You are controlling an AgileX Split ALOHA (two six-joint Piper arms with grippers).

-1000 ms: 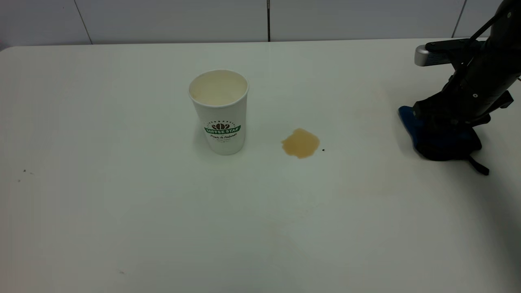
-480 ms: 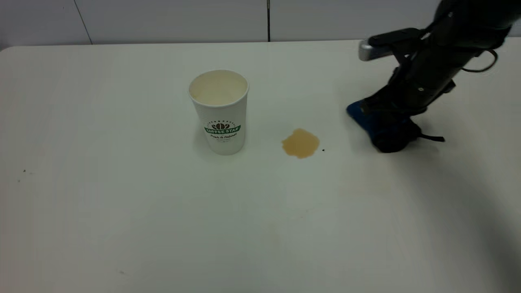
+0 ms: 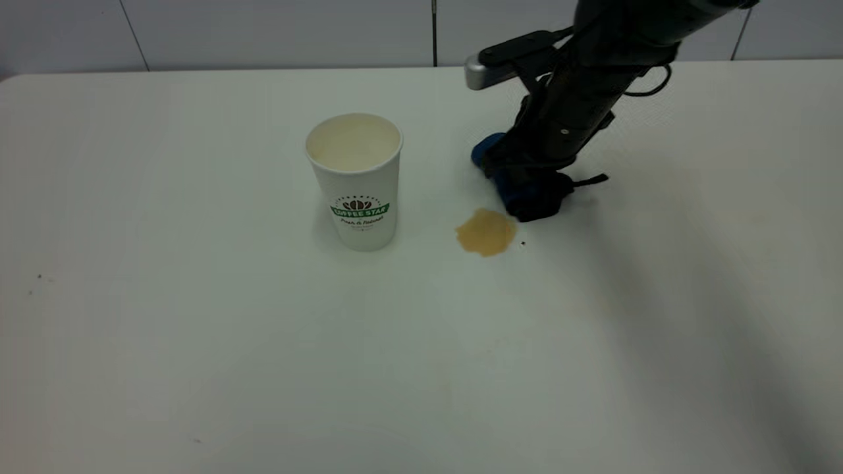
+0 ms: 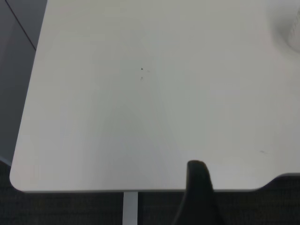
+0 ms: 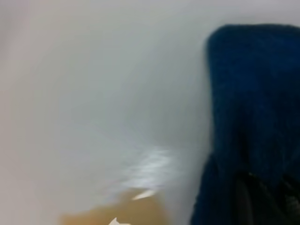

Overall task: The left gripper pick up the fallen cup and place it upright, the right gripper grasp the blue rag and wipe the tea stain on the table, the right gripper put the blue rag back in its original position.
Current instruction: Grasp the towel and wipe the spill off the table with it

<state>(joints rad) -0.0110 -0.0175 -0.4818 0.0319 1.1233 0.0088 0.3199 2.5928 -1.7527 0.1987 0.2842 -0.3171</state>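
Note:
The white paper cup (image 3: 355,181) with the green logo stands upright on the white table (image 3: 197,342), left of centre. The light-brown tea stain (image 3: 486,232) lies to the cup's right. My right gripper (image 3: 527,186) is shut on the blue rag (image 3: 508,187) and holds it low over the table just behind and to the right of the stain, almost touching its edge. In the right wrist view the blue rag (image 5: 253,93) fills one side and the tea stain (image 5: 117,213) shows close by. My left gripper (image 4: 200,197) hovers past the table's corner, far from the cup.
A tiny dark speck (image 3: 523,243) sits right of the stain. The rag's black strap (image 3: 589,179) trails to the right. A grey wall runs behind the table's far edge. The left wrist view shows the table's rounded corner (image 4: 18,180) and dark floor beyond.
My right arm has carried the blue rag leftward across the table, from the far right to just beside the tea stain. The cup and the stain have not moved.

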